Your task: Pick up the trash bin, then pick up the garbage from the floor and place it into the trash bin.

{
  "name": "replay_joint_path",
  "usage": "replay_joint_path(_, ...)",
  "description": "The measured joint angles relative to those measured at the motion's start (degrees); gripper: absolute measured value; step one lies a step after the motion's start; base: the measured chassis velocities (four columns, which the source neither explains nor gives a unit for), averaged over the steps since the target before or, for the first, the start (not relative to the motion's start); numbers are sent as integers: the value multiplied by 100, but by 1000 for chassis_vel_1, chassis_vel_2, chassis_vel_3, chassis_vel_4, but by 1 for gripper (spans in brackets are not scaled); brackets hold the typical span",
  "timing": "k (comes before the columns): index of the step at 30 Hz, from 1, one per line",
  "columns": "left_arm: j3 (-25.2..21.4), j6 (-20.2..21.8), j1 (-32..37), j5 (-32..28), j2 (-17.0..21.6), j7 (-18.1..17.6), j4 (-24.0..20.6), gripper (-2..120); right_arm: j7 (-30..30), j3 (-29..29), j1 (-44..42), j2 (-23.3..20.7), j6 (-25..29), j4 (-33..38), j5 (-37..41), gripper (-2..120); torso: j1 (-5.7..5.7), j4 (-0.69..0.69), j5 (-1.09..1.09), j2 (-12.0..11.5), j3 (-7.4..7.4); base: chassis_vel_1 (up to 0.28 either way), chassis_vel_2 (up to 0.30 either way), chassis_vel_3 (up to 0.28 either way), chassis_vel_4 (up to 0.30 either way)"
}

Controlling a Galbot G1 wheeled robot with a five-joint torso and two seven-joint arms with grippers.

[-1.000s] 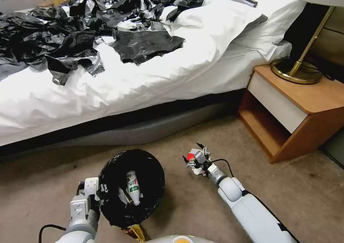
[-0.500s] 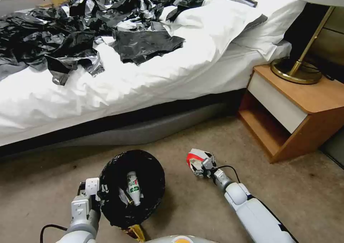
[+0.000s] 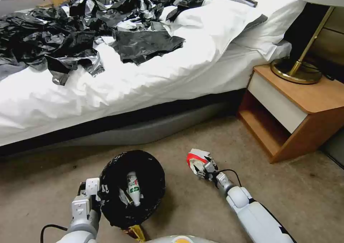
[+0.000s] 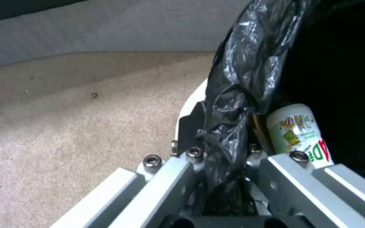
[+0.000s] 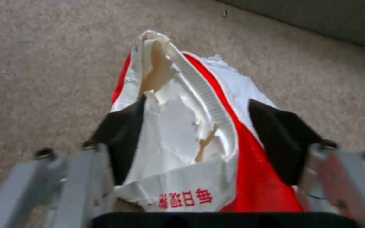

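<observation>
Two grippers are at work above the beige carpet (image 3: 193,207). The left gripper (image 4: 222,158) is clamped on the rim of the small round white plastic trash bin (image 3: 132,188), its fingers pinching the crinkly black bag liner (image 4: 233,104) folded over that rim, so the bin is already in hand, near the floor beside the white-sheeted bed (image 3: 107,89). One white plastic bottle with a green-and-red label (image 3: 133,188) already lies inside the bin. The right gripper (image 5: 197,126) reaches down to the carpet to the right of the bin, its black fingers (image 5: 123,133) spread on either side of a crumpled red-and-white paper carton (image 3: 196,159); whether they are pressing it cannot be told, and the carton looks to be resting on the floor. Judging from this, picking up the bin is done, some garbage is binned, and the carton has yet to be lifted and dropped in.
</observation>
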Motion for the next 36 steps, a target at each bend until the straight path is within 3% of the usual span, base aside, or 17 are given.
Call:
replay_joint_path(5,6,0,-2,2,-4,-1,-2,0,18,3,-24,11,1,0,88,43,0,0,0,0,0,0,0,0,0)
replay_joint_path(7,-3,0,6,2,-3,-1,-5,0,25,11,-57,34,1,-36,128,30,0,0,-1,0,0,0,0,0,0)
replay_joint_path(11,-12,-1,6,-1,2,-1,-13,0,26,29,-95,60,14,-62,145,21,0,0,-1,0,-1,0,0,0,0)
replay_joint_path(13,-7,-1,-9,-2,4,-2,-14,0,26,38,-127,78,42,-75,145,7,0,0,-1,0,0,0,0,0,0)
replay_joint_path(16,7,-1,-24,-2,3,-2,-14,0,26,43,-135,84,52,-75,145,1,0,0,0,0,0,0,0,0,0)
replay_joint_path(30,-8,-6,-23,-15,1,-3,-19,0,226,95,-175,79,126,258,309,0,0,0,0,0,0,0,0,0,0)
replay_joint_path(33,6,-12,-24,-14,-1,-3,-19,0,421,101,-396,25,206,1192,544,0,0,-1,-1,0,0,0,0,0,0)
replay_joint_path(34,6,-12,-24,-14,-1,-3,-19,0,421,101,-396,25,206,1192,544,0,0,-1,-1,0,0,0,0,0,0)
replay_joint_path(36,10,-12,-25,-12,11,-2,-19,0,506,112,-569,-14,312,2058,612,0,0,0,-1,0,0,0,0,0,0)
